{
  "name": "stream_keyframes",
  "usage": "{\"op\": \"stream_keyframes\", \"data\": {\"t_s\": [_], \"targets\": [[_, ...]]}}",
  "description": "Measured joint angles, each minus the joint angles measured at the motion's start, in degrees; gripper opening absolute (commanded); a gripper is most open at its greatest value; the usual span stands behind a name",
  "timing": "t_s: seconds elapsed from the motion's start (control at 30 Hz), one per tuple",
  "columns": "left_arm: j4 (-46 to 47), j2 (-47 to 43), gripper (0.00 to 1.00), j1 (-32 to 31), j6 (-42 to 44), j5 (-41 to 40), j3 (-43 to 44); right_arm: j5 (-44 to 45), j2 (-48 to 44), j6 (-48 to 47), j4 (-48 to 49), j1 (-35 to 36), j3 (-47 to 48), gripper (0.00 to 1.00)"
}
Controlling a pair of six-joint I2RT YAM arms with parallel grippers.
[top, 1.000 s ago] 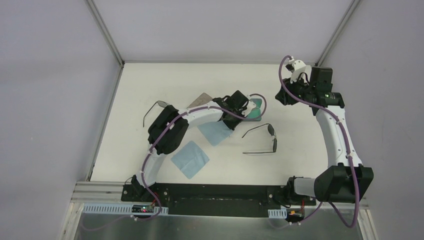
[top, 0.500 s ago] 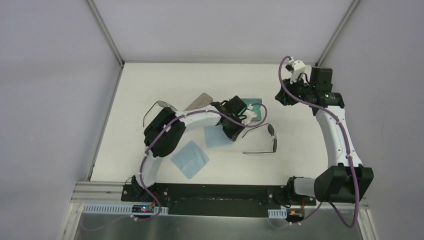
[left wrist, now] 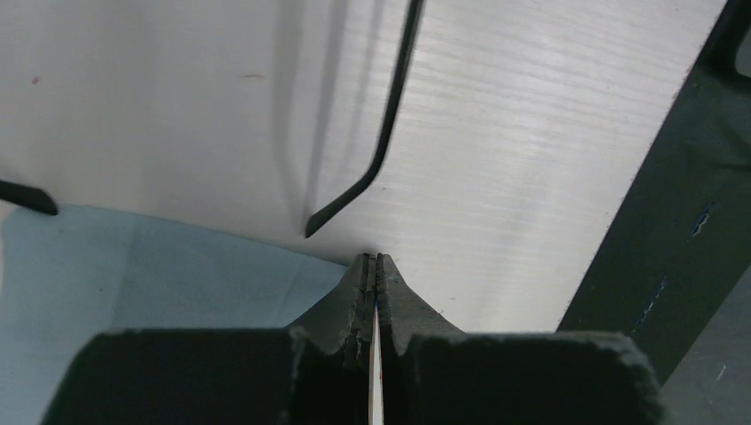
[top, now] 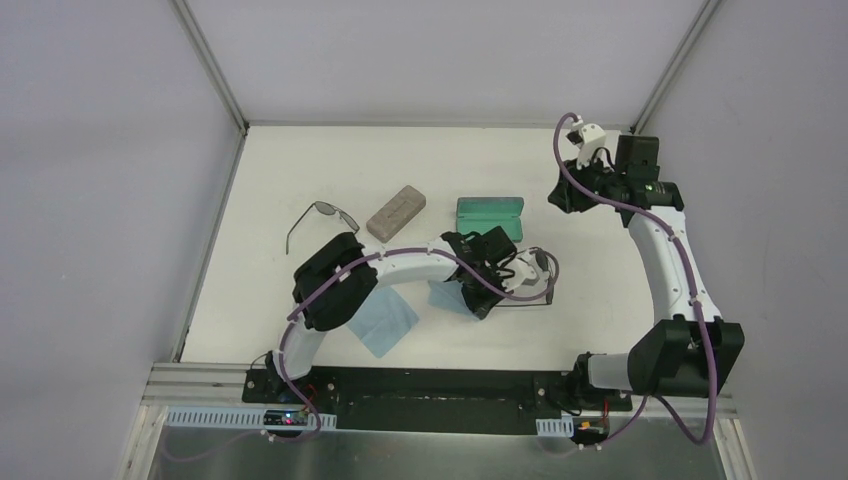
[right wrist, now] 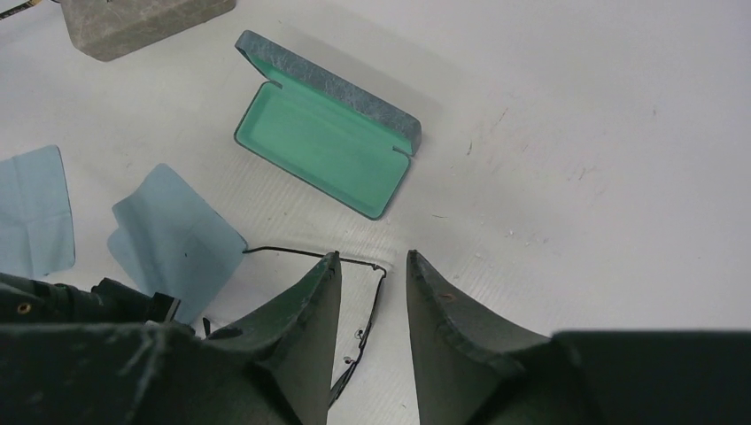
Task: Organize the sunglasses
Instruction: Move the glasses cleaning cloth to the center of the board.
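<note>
Lying nr open teal case (top: 490,216): sunglasses (top: 542,262)

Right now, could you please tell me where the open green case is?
In the top view, the green case lies open near the middle of the table, just right of the beige case.

Sunglasses (top: 323,208): two pairs. Cases: two, beige case (top: 396,212), green case (top: 490,215). Blue cloths (top: 385,318): two.

Robotics lab test cell. Indicators: bare white table (top: 330,160) enclosed by plain panels (top: 100,200) on aluminium profiles (top: 210,65); two arms (top: 400,262) bolted to a black rail (top: 420,385); cable ducts (top: 215,417) alongside.
</note>
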Motion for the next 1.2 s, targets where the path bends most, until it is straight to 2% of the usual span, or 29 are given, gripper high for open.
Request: {"op": "stream_keyframes", "data": {"t_s": [0.07, 0.27, 0.33, 0.53, 0.73, 0.83, 0.93, 1.0, 1.1, 1.2], "targets": [[0.0, 0.0, 0.01, -1.0, 0.0, 0.0, 0.0, -0.2, 0.8, 0.0, 0.0, 0.0, 0.0, 0.36], [-0.5, 0.0, 0.33, -1.2, 0.6, -0.7, 0.2, -0.7, 1.4, 0.2, 0.0, 0.0, -0.1, 0.36], [-0.8, -0.3, 0.4, -0.9, 1.2, -1.4, 0.4, -0.9, 1.4, 0.2, 0.0, 0.0, -0.3, 0.36], [-2.8, -4.4, 0.51, 2.8, 3.3, -2.2, 0.7, -1.1, 1.2, 0.5, -0.9, 0.0, -0.6, 0.39], [-3.0, -10.4, 0.5, 14.3, 5.7, 2.5, 0.7, -2.4, 0.1, 0.1, -4.2, 0.3, -0.6, 0.41], [-2.9, -11.8, 0.44, 19.7, 5.8, 3.7, 0.3, -2.3, -0.6, -0.8, -5.7, 2.1, -0.6, 0.41], [-2.5, -11.8, 0.34, 22.4, 4.6, 4.0, -1.1, -2.5, -0.9, -1.4, -6.2, 4.8, -0.7, 0.41], [-2.7, -11.3, 0.34, 23.5, 3.5, 4.0, -1.9, -2.8, -0.9, -1.6, -6.4, 5.9, -0.7, 0.41], [-2.5, -9.4, 0.41, 24.8, 1.7, 4.0, -2.0, -2.7, -0.9, -1.8, -6.6, 6.0, -0.9, 0.42], [-2.5, -7.0, 0.4, 25.6, 0.4, 4.0, -2.0, -2.6, -0.9, -2.2, -6.6, 6.0, -1.0, 0.42]]}}
